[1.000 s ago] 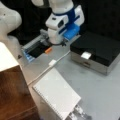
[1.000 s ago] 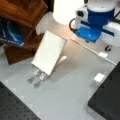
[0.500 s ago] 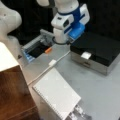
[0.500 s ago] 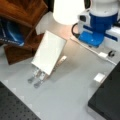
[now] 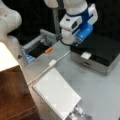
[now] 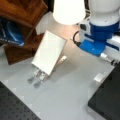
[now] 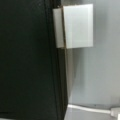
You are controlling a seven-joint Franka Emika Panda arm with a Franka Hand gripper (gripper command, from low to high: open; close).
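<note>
My gripper (image 5: 71,42) hangs from the blue and white wrist just above the left end of a black box (image 5: 102,48) with a silver front. A small white tab (image 5: 85,55) sticks out from the box's top edge, just below and right of the gripper. In the wrist view the same white tab (image 7: 75,26) juts from the black box (image 7: 25,62) over the grey table, and no fingers show there. In a front view the blue wrist (image 6: 96,47) stands above the tab (image 6: 99,77).
A white spiral pad (image 5: 57,92) lies on the grey table, with metal clips (image 6: 37,78) at its end. A white cable with a small block (image 5: 52,62), an orange piece (image 5: 48,50) and a grey open bin (image 5: 33,47) lie left. A wooden shelf (image 6: 22,15) and white lampshade (image 6: 68,11) stand nearby.
The arm has swung to a front view's right, away from the grey bin and over the left end of the black box. Nothing on the table has moved.
</note>
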